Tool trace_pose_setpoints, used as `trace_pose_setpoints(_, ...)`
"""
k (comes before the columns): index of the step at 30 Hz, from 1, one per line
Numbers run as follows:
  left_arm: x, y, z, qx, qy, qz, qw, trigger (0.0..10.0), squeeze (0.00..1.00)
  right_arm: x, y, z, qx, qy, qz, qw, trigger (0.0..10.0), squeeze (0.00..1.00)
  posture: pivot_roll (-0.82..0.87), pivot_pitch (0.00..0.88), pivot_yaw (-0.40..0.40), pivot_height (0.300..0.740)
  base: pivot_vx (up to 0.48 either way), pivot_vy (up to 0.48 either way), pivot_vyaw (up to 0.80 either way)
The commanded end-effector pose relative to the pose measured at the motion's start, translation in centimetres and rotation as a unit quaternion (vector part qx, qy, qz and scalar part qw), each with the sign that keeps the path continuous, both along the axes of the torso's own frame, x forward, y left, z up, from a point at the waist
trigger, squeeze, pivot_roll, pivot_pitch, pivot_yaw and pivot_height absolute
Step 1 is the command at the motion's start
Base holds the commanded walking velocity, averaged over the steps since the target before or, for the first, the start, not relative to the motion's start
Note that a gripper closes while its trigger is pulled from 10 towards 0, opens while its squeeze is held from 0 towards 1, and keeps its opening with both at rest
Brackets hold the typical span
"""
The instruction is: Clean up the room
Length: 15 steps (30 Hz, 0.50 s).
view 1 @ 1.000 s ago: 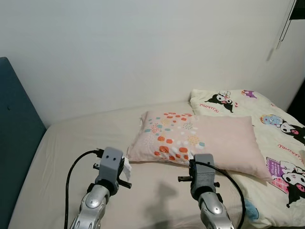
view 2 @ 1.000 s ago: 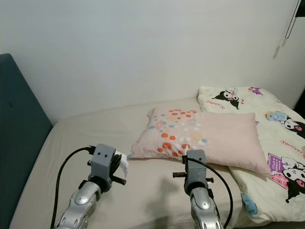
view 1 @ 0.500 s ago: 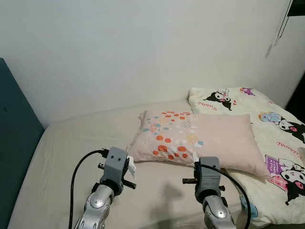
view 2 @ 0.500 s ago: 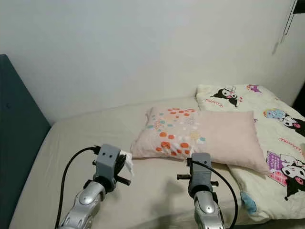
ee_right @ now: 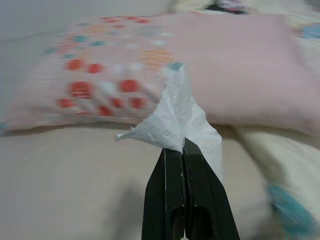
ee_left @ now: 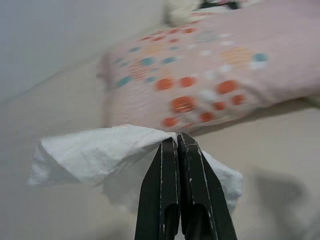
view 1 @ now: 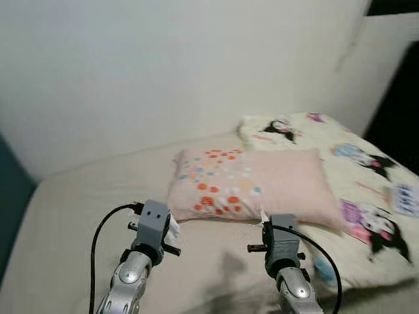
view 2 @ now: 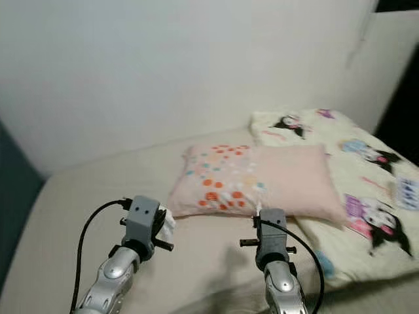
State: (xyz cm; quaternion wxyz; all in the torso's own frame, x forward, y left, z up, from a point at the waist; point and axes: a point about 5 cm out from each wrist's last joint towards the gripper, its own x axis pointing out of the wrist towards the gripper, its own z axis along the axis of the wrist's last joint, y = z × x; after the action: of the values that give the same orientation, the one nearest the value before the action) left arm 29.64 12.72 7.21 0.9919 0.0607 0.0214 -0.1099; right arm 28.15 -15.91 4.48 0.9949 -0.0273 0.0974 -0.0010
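headboard: dark teal upholstered headboard [view 2: 12, 196] at far left edge of the bed
bed: beige-sheeted bed [view 1: 72, 222] against a plain white wall [view 1: 163, 65]
left gripper: left gripper [ee_left: 177, 141] held low over the sheet, in front of the pillow's left end; jaws clenched on a crumpled white tissue [ee_left: 90, 155]
left tissue: pinched at its top fold, hangs to both sides of the black fingers [ee_left: 162, 190], off the sheet; in the head views it shows as a white scrap beside the grey wrist block [view 1: 153, 226]
cable: black cable [view 1: 105, 226] loops from the left wrist block down along the silver arm
pillow: pale pink rectangular pillow with orange, teal and white dots [view 1: 252, 190] lies flat mid-bed, dotted end toward the left, just beyond both grippers
right gripper: right gripper [ee_right: 182, 144] held low over the sheet, in front of the pillow's middle; jaws clenched on a second crumpled white tissue [ee_right: 175, 120]
right tissue: stands up from the fingertips in a peak, one flap falls down beside the fingers, clear of the sheet
blanket: cream blanket printed with black-and-white cartoon characters [view 1: 366, 176] covers the right side of the bed, partly under the pillow's right end
far right: dark opening [view 1: 399, 111] beyond the wall corner, blurred
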Motion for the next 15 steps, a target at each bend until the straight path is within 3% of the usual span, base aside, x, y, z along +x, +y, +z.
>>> trace_pose_setpoints(1, 0.09, -0.04, 0.24, 0.008, -0.002, -0.003, 1.0, 10.0, 0.0, -0.04, 0.32, -0.19, 0.013, 0.006, 0.001, 1.0, 10.0, 0.0, -0.03, 0.051, 0.008, 0.74, 0.0, 0.0, -0.8)
trace_pose_setpoints(15, 0.01, 0.07, 0.37, 0.022, -0.012, -0.001, 1.0, 10.0, 0.0, 0.26, 0.75, -0.01, 0.016, 0.003, 0.013, 1.0, 10.0, 0.0, -0.02, 0.047, 0.002, 0.74, 0.0, 0.0, -0.8)
